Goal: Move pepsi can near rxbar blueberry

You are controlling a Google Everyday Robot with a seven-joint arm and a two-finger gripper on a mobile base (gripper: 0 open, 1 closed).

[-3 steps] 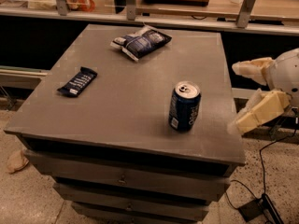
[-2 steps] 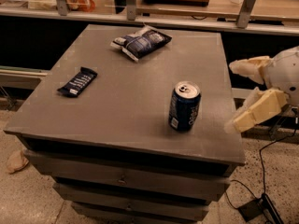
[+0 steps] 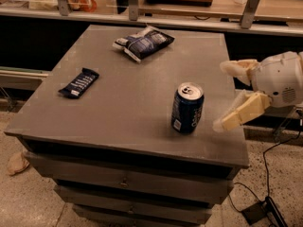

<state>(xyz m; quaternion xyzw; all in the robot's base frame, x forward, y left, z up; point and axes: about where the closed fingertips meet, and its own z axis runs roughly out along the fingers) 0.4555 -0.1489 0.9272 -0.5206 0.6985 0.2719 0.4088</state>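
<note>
Change: gripper [image 3: 220, 97] has edged closer, now just right of the pepsi can [image 3: 187, 109], jaws spread wide | can upright, untouched | rxbar blueberry [image 3: 79, 82] well left of can | you've yet to grasp.

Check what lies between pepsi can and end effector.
Camera view: only bare tabletop; the open end effector hovers over the table's edge, apart from the pepsi can.

Noted a grey desk [image 3: 118, 117] with drawers [image 3: 123, 179] beneath. Found a crinkled dark-blue bag [image 3: 143, 43] near its 12 o'clock edge. Spotted a black cable and small box [image 3: 259, 212] on the floor at 5 o'clock, below the gripper [image 3: 220, 96], spread wide at 3 o'clock. Saw crumpled paper [image 3: 18, 163] on the floor at 8 o'clock.
</note>
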